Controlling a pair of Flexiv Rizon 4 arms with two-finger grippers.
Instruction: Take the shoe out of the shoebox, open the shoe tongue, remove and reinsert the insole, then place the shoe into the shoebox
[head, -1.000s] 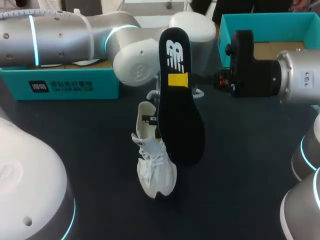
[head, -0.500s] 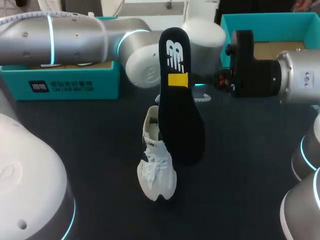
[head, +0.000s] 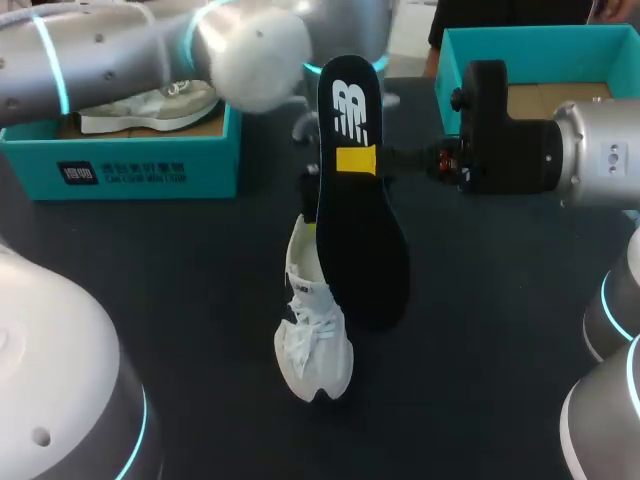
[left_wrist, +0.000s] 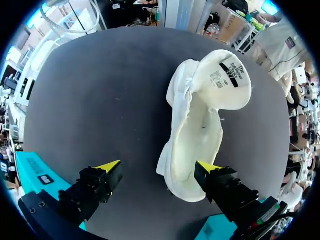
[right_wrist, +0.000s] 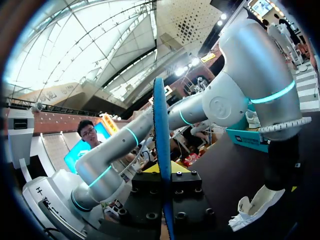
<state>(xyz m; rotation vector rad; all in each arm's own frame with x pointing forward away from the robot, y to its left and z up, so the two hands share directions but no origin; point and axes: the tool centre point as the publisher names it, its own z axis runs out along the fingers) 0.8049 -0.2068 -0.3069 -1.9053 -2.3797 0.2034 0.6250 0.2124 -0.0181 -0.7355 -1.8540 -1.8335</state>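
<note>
The right claw is clamped on the black insole, holding it upright with the toe end down just above the white shoe, which sits mid-worktop with its toe toward the near edge, while the left claw hangs spread wide over the heel, gripping nothing.

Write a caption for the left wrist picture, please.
Open left gripper hovers above the white shoe standing on the dark table.
</note>
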